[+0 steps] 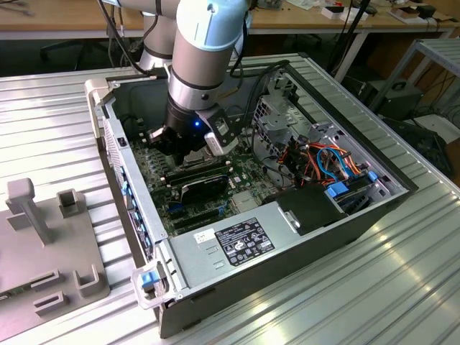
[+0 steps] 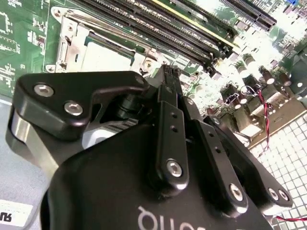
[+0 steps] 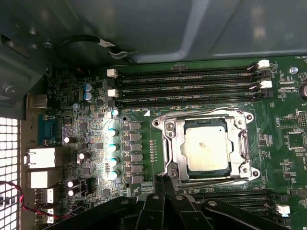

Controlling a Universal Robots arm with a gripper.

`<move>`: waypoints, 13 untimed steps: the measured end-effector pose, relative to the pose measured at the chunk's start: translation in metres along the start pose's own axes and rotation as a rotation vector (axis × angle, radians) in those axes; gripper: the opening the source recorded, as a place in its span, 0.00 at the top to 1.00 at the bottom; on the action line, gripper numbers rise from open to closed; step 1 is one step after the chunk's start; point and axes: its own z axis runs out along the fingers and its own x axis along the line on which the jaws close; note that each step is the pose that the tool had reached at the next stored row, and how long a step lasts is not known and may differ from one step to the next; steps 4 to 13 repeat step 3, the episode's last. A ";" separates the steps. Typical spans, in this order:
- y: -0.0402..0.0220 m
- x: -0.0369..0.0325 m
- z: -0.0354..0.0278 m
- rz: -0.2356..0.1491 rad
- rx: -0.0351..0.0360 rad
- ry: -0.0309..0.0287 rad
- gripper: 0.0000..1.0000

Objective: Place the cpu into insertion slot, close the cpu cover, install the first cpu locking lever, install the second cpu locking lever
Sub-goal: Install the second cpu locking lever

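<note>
- While the gripper (image 3: pixel 163 184) hangs just beside the insertion slot (image 3: pixel 169 143), its fingers (image 2: pixel 169 103) are pressed together, holding nothing
- Inside that slot lies the cpu (image 3: pixel 206 149), with the cpu cover (image 3: pixel 240 143) closed flat around it

Silvery-beige cpu (image 3: pixel 205 149), silver cpu cover (image 3: pixel 170 143), green motherboard (image 3: pixel 283 139), black hand (image 3: pixel 164 184).

One cpu (image 3: pixel 206 149) sits under one cover (image 3: pixel 207 123) in the first wrist view. Beside it run four memory slots (image 3: pixel 187 86) in a row. Four teal-topped capacitors (image 3: pixel 112 153) stand in a column. One gripper (image 3: pixel 163 182) shows.
</note>
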 end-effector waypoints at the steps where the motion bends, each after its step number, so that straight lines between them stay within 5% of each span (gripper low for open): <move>1: 0.0000 0.0000 0.0000 0.000 -0.0003 0.0000 0.89; 13: 0.0000 0.0000 0.0000 0.000 -0.0004 0.0000 0.89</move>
